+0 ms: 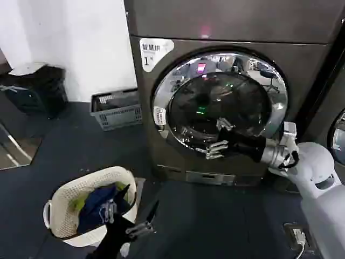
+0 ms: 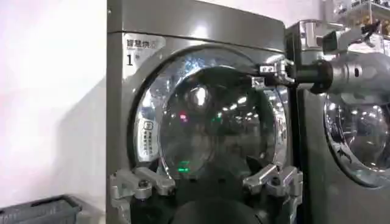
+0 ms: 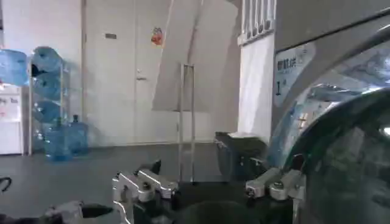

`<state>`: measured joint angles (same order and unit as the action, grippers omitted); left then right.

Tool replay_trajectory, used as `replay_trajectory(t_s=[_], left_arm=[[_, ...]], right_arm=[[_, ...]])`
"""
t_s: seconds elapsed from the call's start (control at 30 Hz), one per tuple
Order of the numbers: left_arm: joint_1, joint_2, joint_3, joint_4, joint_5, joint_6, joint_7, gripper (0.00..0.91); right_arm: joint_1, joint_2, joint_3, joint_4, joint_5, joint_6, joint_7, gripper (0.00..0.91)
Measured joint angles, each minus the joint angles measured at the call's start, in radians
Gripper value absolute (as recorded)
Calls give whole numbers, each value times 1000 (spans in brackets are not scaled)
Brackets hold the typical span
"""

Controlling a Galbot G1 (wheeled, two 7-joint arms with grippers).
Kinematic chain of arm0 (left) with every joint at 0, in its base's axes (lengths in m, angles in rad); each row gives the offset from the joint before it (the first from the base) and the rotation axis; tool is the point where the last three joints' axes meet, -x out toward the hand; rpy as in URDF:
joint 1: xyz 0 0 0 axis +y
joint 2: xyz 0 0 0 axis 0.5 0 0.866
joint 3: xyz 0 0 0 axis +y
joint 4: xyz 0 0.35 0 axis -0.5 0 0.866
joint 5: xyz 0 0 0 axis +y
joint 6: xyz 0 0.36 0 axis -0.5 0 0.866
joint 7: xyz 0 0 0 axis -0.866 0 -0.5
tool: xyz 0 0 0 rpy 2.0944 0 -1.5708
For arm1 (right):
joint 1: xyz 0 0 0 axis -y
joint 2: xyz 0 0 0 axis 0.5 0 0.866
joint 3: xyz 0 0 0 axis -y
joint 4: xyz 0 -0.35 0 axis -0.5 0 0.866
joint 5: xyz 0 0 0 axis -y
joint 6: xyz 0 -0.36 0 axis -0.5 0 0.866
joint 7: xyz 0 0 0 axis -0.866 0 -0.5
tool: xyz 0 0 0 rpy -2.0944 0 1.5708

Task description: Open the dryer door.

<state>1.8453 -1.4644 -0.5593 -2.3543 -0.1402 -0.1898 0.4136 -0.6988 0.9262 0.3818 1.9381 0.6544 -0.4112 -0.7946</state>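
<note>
- Fingers of the right gripper [image 1: 220,138] spread apart, tips in the air in front of the dark glass of the dryer door [image 1: 218,102], clear of its surface.
- Right arm comes in from the right edge of the head frame, roughly level, white elbow casing at lower right.
- Large round dryer door with wide shiny chrome rim and dark tinted glass porthole sits in the centre of the head frame, flush in the grey machine front, shut.
- White label marked "1" [image 1: 155,52] at the machine's upper left corner.
- Left gripper [image 1: 128,215] low at bottom centre-left of the head frame, fingers spread, holding nothing, just beside the cream plastic laundry basket [image 1: 59,216] with blue and green cloth inside.
- Grey slatted crate [image 1: 116,109] on the floor left of the machine.
- Left wrist view: door [image 2: 207,115] faces the camera; right gripper [image 2: 268,74] in front of its upper right rim.
</note>
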Motion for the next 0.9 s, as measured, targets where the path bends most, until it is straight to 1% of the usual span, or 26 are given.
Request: replay_trajectory(t_s=[0.2,0.27,0.3,0.37,0.43,0.7,0.77,0.9], left_arm=[[-13,-1,-1,13,46,22,-1,907],[-19,-2,-1,20,67,26,-13,907],[-22,-3,1,23,70,14,-28,907],[-29,-8,6,26,75,-10,-63,907],[-29,-13,9,26,96,-10,-81,907],[-15,-29,14,8,93,49,-87,907],[-9,-34,15,-1,105,75,-90,907],[-2,-39,21,-12,119,94,-90,907]], right_arm=[[32,32,-39,-118,-124,92,21,907],[53,48,-62,-164,-157,110,26,907],[66,56,-75,-188,-168,113,32,907],[94,75,-101,-230,-179,111,46,907],[121,94,-127,-267,-186,114,52,907],[235,174,-234,-396,-216,155,67,907],[260,193,-261,-423,-227,162,67,907],[300,229,-307,-469,-246,168,72,907]])
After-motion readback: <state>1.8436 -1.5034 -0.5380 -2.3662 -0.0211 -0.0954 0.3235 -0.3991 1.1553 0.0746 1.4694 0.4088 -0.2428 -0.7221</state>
